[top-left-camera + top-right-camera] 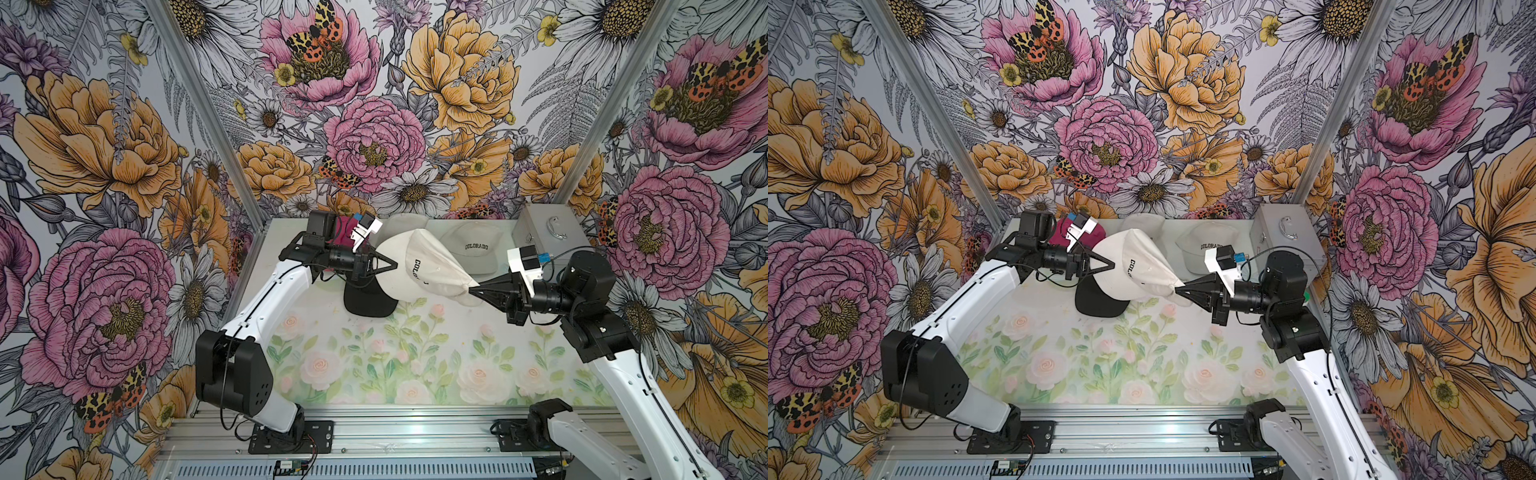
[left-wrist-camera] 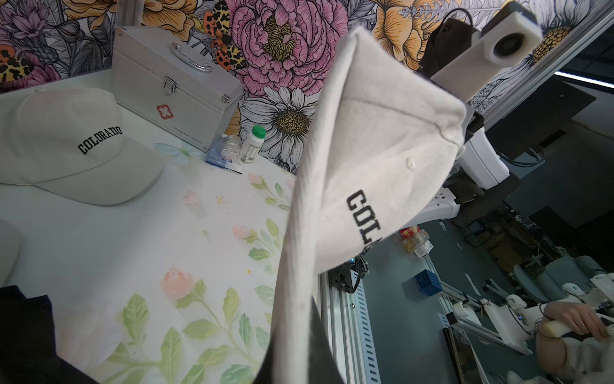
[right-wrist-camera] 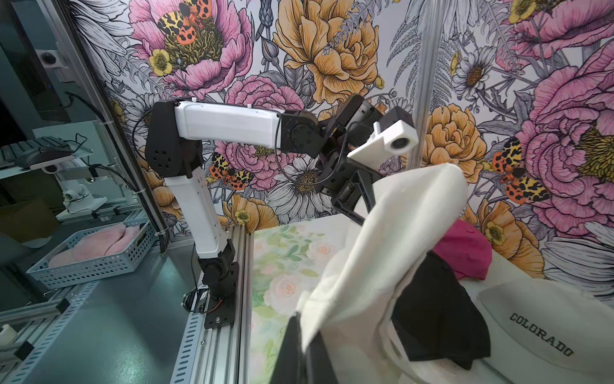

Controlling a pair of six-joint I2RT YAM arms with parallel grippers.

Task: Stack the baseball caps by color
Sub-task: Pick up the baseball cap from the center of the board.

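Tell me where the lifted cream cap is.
In both top views the lifted cream cap hangs over the back middle of the table, pinched between the left gripper and right gripper, above the black cap.

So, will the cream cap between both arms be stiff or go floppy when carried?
Probably floppy: the cream cap is stretched into a creased cone toward the right tool. Likely light too: tip pinches from it and the left tool hold it up.

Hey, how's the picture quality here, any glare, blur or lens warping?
In both top views: glare patch on the front rail, frame posts splayed by the wide lens. Left wrist view: held cream cap sharp, nearest edge soft. Right wrist view: black cap too dark for detail.
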